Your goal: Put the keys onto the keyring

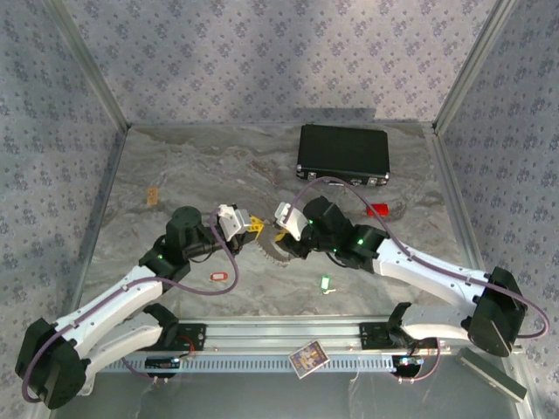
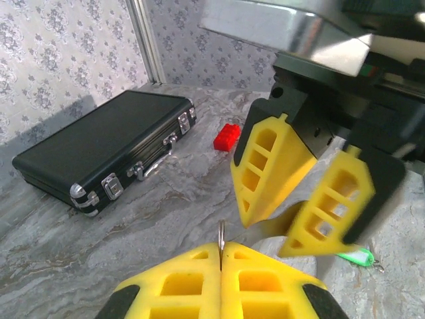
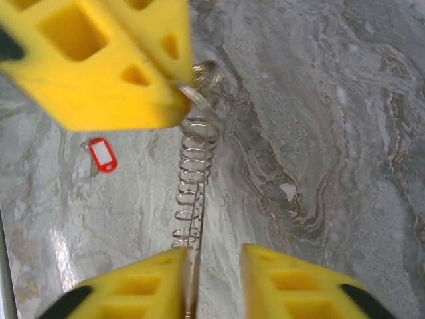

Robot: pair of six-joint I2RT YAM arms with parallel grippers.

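Your left pincer [image 2: 221,251] is pressed together on the keyring [image 3: 189,179], pinching the thin wire at its very tips, and the loop seems to be raised off the table [image 1: 183,166]. Your right pincer [image 3: 212,260] faces it with its jaws apart. The coiled wire runs down between them, close against one finger, and I judge it is not clamped there.

Neither key is on the ring yet. The red-tagged key [image 3: 101,154] lies flat on the table beside your left arm. The green-and-white-tagged key [image 1: 326,283] lies near your right forearm. Both are well apart from the ring.

Expect the keyring to be light, springy and slick. With so shallow a hold it may twist or swing out of the tips, so take your second hold on the wire close to the first rather than far along the loop. The keys look tiny, light and flat, and will likely skid on the smooth stone. Take each by its plastic tag, the broadest part, and leave the metal end free for threading.
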